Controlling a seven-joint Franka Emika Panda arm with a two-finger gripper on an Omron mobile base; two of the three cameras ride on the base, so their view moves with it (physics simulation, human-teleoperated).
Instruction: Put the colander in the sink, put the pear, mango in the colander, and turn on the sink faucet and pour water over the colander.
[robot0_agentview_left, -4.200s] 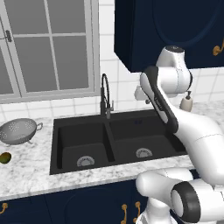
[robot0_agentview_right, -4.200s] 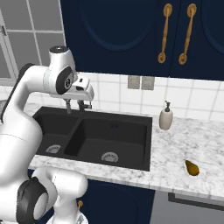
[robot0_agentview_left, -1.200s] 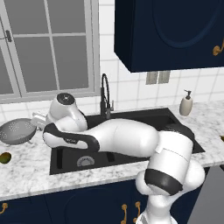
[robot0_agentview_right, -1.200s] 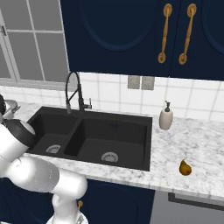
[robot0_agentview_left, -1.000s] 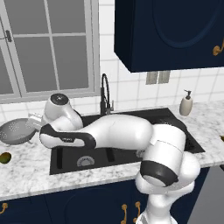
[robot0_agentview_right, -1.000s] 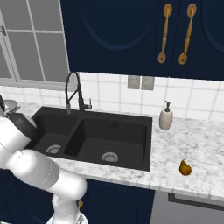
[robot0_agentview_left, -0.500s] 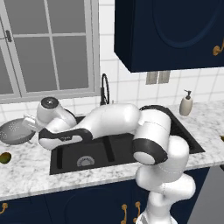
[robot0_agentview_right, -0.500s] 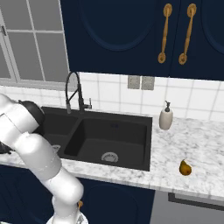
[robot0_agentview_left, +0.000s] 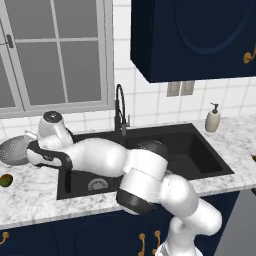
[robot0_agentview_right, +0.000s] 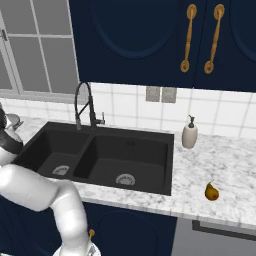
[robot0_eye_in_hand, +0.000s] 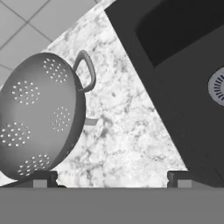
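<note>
The colander (robot0_agentview_left: 15, 150) sits on the counter (robot0_agentview_left: 35, 197) left of the sink (robot0_agentview_left: 195, 150), with a mango (robot0_agentview_left: 5, 180) in front of it. The faucet (robot0_agentview_left: 120, 107) stands behind the sink's middle. A soap bottle (robot0_agentview_right: 189, 134) and, nearer the front edge, a pear (robot0_agentview_right: 212, 192) are on the counter to the sink's right.

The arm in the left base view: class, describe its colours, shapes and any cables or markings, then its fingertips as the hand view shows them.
The arm is built of smooth, rounded glossy white shells, joined by dark grey to black rings at the joints. A round white cap with a dark disc tops the wrist. No cables or markings show. In the hand view, the gripper shows two small dark, blocky fingertips.
</note>
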